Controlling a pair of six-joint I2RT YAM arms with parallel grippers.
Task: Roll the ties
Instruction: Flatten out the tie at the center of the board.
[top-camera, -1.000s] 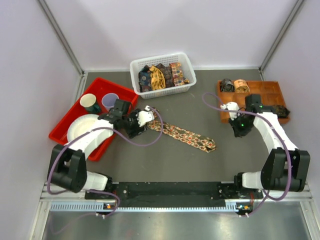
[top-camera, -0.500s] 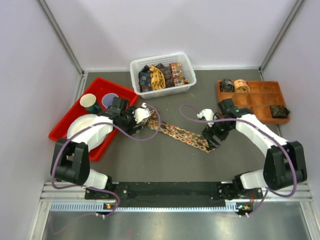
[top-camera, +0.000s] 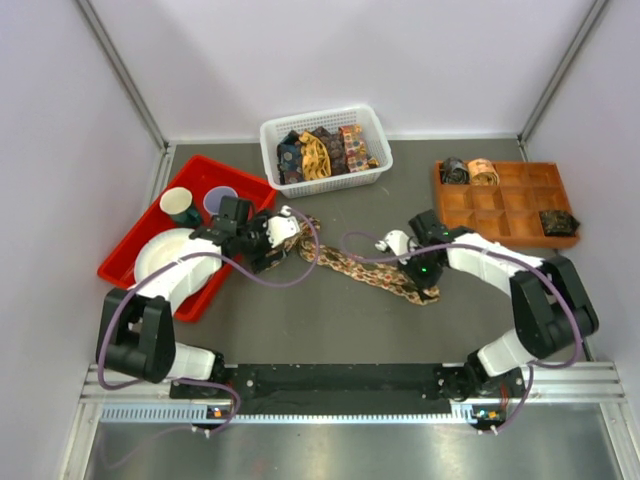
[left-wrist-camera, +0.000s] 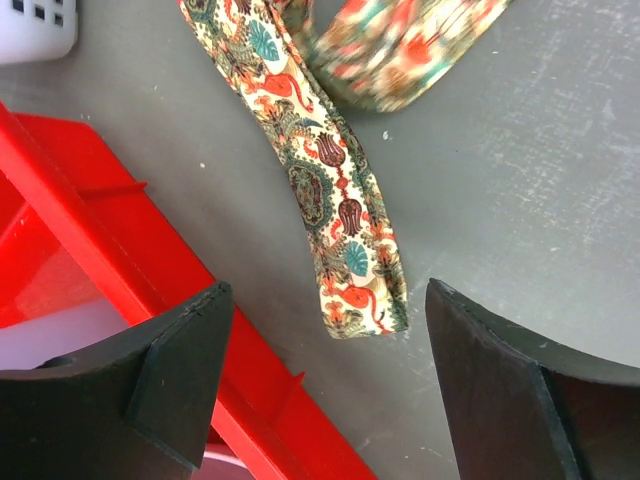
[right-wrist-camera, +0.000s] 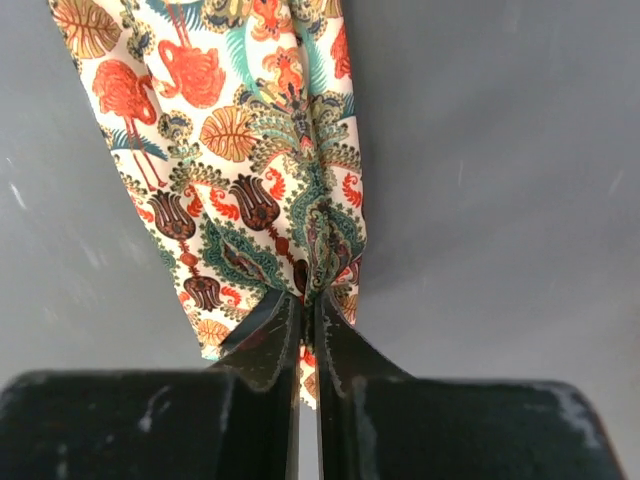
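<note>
So the right gripper (right-wrist-camera: 308, 300) is pinched tight on the wide end of the tie (right-wrist-camera: 250, 130). You can see the fabric puckered into a little pleat right at its fingertips, and the rest fans out straight ahead of the fingers across the grey table (right-wrist-camera: 500, 150). The left gripper (left-wrist-camera: 325, 295) is the opposite, with its jaws spread wide. The narrow end of the tie lies flat on the table between them, and as far as I can tell it touches neither finger. The rim of the red tray (left-wrist-camera: 120, 250) runs right by one of that gripper's fingers. From the overhead view the tie stretches from one gripper to the other, with a bit of a fold close to the left one. Just past the left gripper there's a white basket (top-camera: 272, 135) with more ties (top-camera: 320, 150) stuffed in. Off to the outer side of the right gripper is a wooden tray (top-camera: 510, 205) with a few rolled ties (top-camera: 468, 171) sitting in its compartments.
</note>
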